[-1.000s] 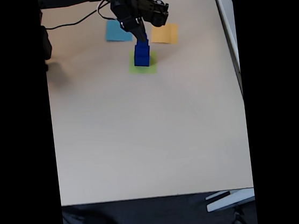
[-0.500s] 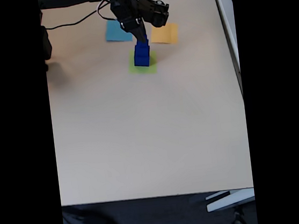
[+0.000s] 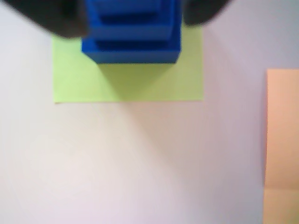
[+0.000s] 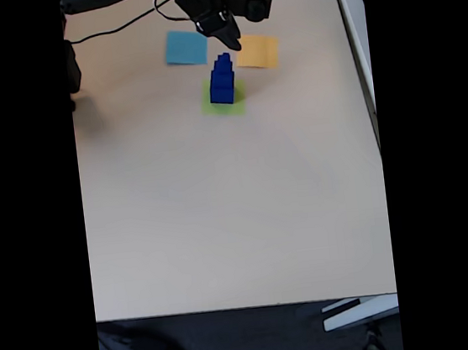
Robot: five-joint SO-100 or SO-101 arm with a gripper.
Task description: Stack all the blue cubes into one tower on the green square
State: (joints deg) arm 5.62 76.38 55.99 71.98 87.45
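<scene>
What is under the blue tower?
The green square lies flat under the tower of blue cubes. The part right beneath the bottom cube is covered, so whatever is there cannot be seen.

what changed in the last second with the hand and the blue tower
The hand let go of the top of the blue cubes and lifted up and away from them in the fixed view. The tower stayed standing on the green square; the light-blue square and orange square did not move.

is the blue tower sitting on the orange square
No, in the fixed view the blue cubes stand stacked on the green square, beside the orange square.
</scene>
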